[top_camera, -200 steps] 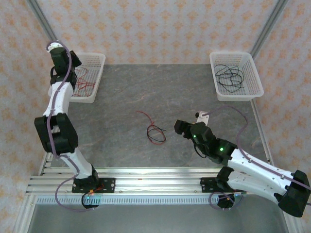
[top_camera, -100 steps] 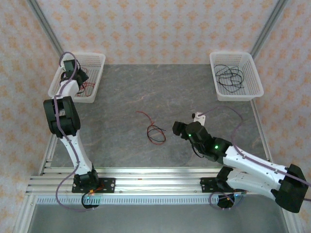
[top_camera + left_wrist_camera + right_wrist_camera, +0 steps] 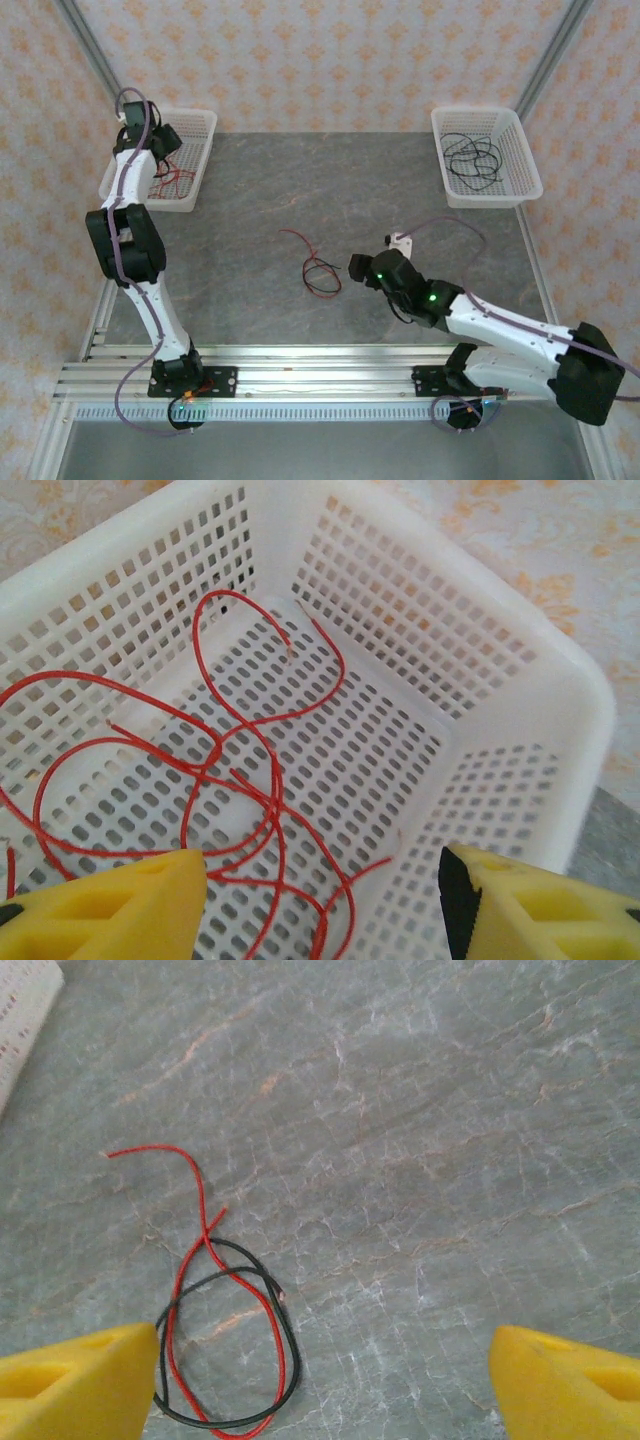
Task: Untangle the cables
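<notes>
Above the left basket [image 3: 196, 120], the left gripper [image 3: 320, 900] is held with its jaws apart and empty, over loose red cables [image 3: 270, 810] lying on the basket floor. At the centre of the table [image 3: 250, 200], a tangled pair of cables [image 3: 207, 1243], one red and one black, is located just ahead of the right gripper [image 3: 320, 1380], whose jaws are spread wide with nothing between them. Black cables [image 3: 472, 155] are contained in the right basket [image 3: 441, 155].

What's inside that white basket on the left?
Thin red cables lie in loose overlapping loops on the perforated floor of the white basket. The yellow fingers of the left gripper cover the nearest strip, so what lies there is hidden.
</notes>
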